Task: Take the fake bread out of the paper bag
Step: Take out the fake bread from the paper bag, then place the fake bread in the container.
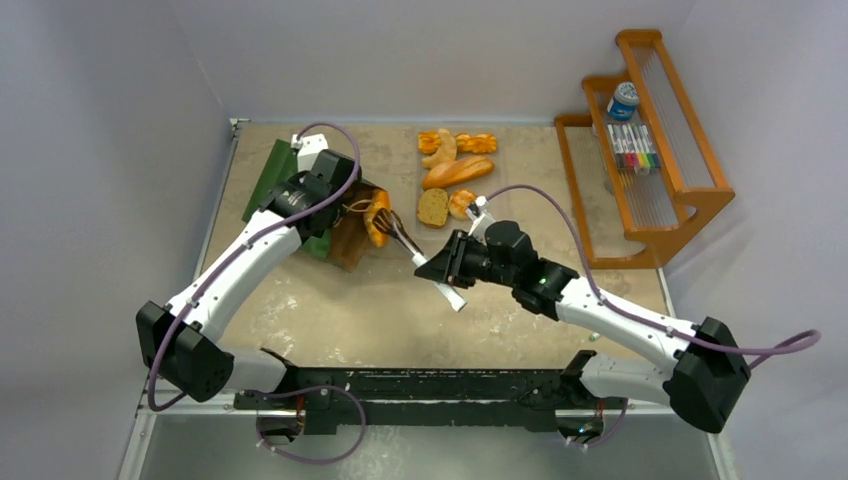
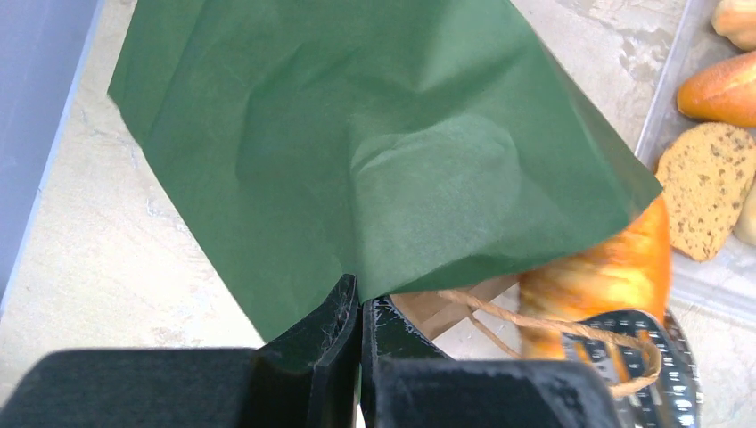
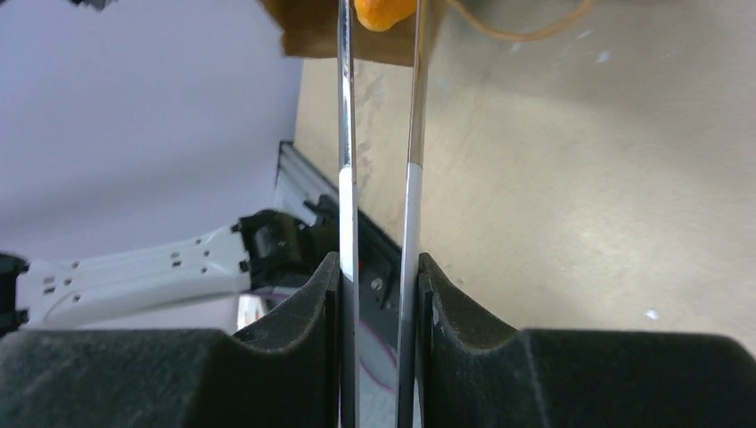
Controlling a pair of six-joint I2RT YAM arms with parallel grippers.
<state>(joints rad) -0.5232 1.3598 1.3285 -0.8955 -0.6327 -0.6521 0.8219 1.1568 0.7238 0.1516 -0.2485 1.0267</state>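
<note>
Left end effector [image 2: 359, 343]: clenched on bag [image 2: 374, 134] edge.
Right end effector [image 3: 379, 312]: I see it squeezing tongs [image 3: 346, 134] (tips on bread [image 3: 383, 11]).

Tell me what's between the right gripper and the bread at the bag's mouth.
The tongs, squeezed by the right gripper, tips at that bread; top view.

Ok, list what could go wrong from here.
1. The cord handle seems to lie across the head of the tongs beside the bread; pulling back could snag it and drag the paper bag.
2. The glossy bread is held only at the tong tips, so it may slip out.
3. The left gripper pinches just the bag's thin edge, which could slip or tear.
</note>
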